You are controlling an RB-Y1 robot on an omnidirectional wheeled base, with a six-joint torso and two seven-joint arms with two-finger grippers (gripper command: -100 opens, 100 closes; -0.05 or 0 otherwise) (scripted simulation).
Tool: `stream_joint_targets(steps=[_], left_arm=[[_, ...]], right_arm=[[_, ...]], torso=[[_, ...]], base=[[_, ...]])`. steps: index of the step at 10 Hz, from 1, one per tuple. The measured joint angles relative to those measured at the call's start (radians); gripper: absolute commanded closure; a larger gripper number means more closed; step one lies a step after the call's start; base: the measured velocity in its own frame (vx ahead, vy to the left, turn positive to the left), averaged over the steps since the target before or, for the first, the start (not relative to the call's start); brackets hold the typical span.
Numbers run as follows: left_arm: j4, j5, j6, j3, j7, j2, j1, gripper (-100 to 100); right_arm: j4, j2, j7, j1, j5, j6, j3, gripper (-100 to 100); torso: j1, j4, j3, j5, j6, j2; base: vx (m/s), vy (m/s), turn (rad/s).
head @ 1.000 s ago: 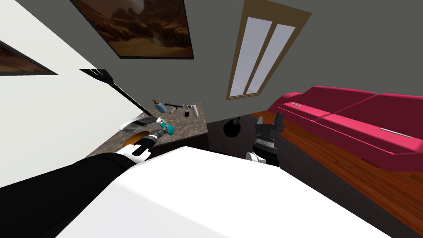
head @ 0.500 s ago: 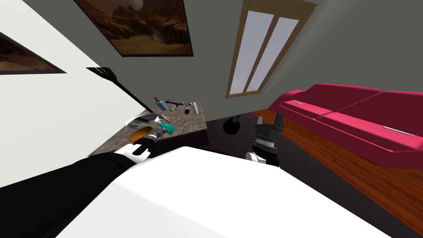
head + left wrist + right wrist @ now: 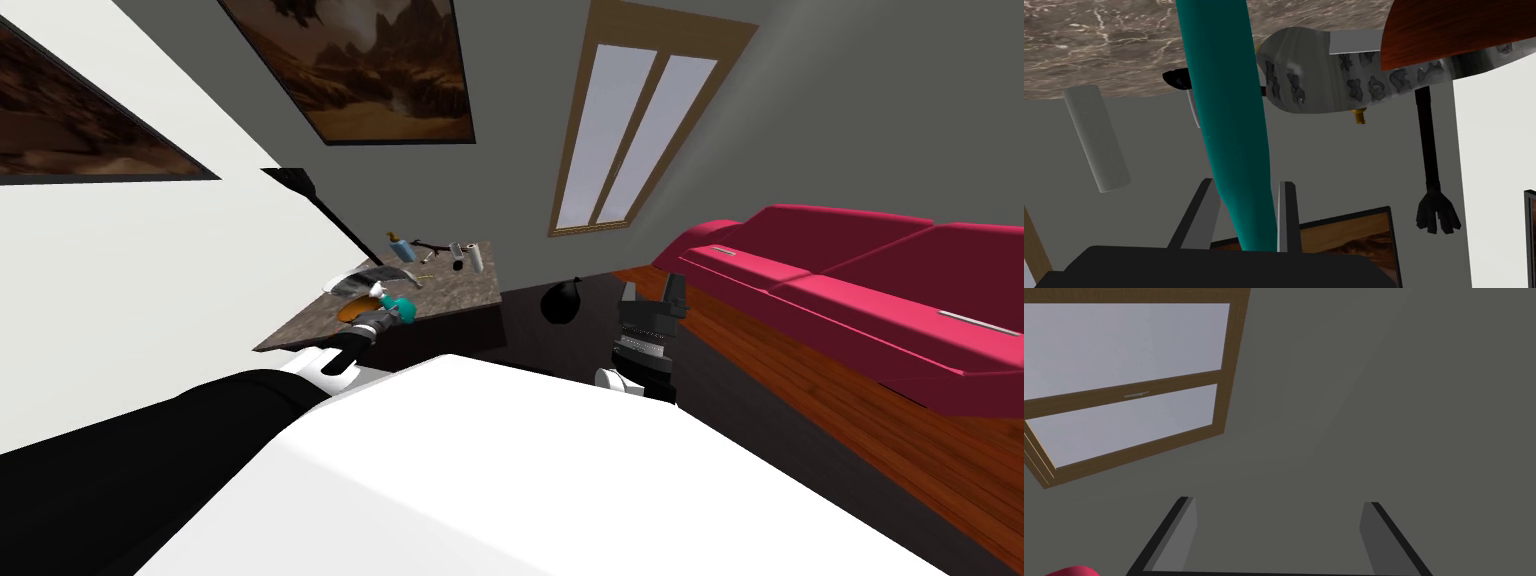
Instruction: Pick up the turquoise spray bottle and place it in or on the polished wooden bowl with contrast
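Observation:
The turquoise spray bottle [image 3: 404, 311] hangs just above the brown marbled table [image 3: 455, 293], with my left gripper [image 3: 383, 320] shut on it. Seen from the left wrist, the bottle's teal body [image 3: 1231, 120] runs out between the two fingers [image 3: 1285, 215] of the left gripper [image 3: 1246, 184], which press its sides. The red-brown wooden bowl [image 3: 1454, 30] lies close beside the bottle; from the head it is an orange-brown dish [image 3: 350, 309] just left of the gripper. My right gripper [image 3: 652, 290] stands open over the floor, away from the table, its fingers [image 3: 1184, 528] wide apart.
A silvery patterned thing [image 3: 378, 276] lies behind the bowl. Farther back on the table are a blue bottle [image 3: 402, 250] and a white roll [image 3: 475, 259]. A black long-handled tool [image 3: 330, 210] leans on the wall. A black round object [image 3: 562, 301] and a red sofa [image 3: 850, 290] stand to the right.
My head view has swung, sliding the table and walls to the right. The left gripper, still holding the bottle, now sits closer to the bowl. The right arm has not moved.

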Motion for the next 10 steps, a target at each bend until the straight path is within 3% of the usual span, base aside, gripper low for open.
stream_joint_targets(steps=[3, 5, 10], left_arm=[[-0.001, -0.051, 0.016, 0.012, -0.055, 0.004, 0.005, 100], [-0.006, -0.053, 0.014, 0.026, -0.076, -0.001, 0.017, 100], [-0.055, 0.021, -0.005, 0.059, -0.011, 0.001, 0.025, 100]], right_arm=[[0.000, 0.000, 0.000, 0.000, 0.000, 0.000, 0.000, 0], [0.000, 0.000, 0.000, 0.000, 0.000, 0.000, 0.000, 0], [0.000, 0.000, 0.000, 0.000, 0.000, 0.000, 0.000, 0]], torso=[[-0.001, -0.001, 0.000, -0.001, 0.000, 0.001], [0.007, 0.000, 0.001, -0.001, -0.001, 0.002], [0.013, -0.003, -0.008, 0.002, 0.002, -0.013]], base=[[-0.104, -0.006, 0.060], [-0.092, 0.140, 0.091], [0.042, 0.186, 0.003]])
